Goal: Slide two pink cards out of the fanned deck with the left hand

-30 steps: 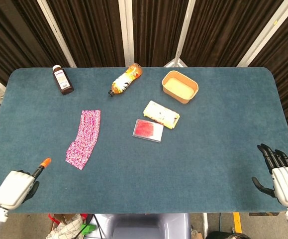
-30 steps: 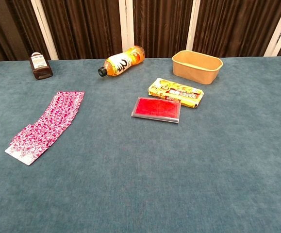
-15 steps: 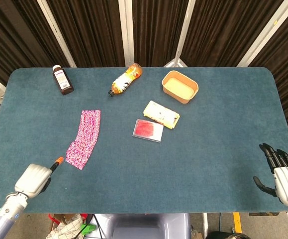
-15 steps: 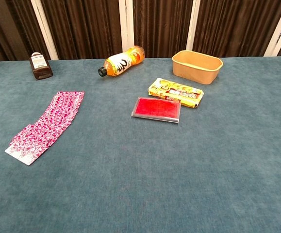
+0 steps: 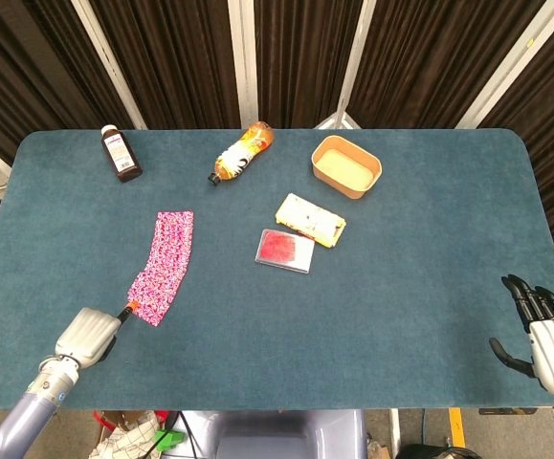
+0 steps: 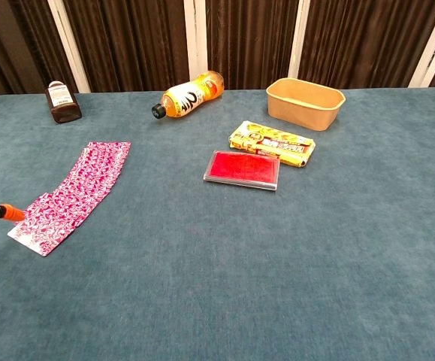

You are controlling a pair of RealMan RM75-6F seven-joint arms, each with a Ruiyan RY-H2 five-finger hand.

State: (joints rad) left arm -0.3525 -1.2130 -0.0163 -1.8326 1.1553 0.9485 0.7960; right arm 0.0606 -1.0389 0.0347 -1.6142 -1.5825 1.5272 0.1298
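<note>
The fanned deck of pink patterned cards (image 5: 165,265) lies left of the table's middle, running from far to near; the chest view shows the deck (image 6: 74,194) at the left. My left hand (image 5: 87,335) is near the front left edge, fingers curled in except one that points out. Its orange fingertip (image 5: 130,306) reaches the near end of the fan, and the same fingertip (image 6: 7,212) shows at the fan's near left corner in the chest view. My right hand (image 5: 544,339) hovers at the front right edge with fingers apart, holding nothing.
A brown medicine bottle (image 5: 121,153) stands at the far left. An orange drink bottle (image 5: 242,152) lies on its side at the back. A tan bowl (image 5: 345,165), a yellow packet (image 5: 310,219) and a red flat case (image 5: 284,250) sit right of the deck.
My left hand has moved forward and to the right, bringing its orange fingertip up to the near end of the fan. The right hand has barely moved.
</note>
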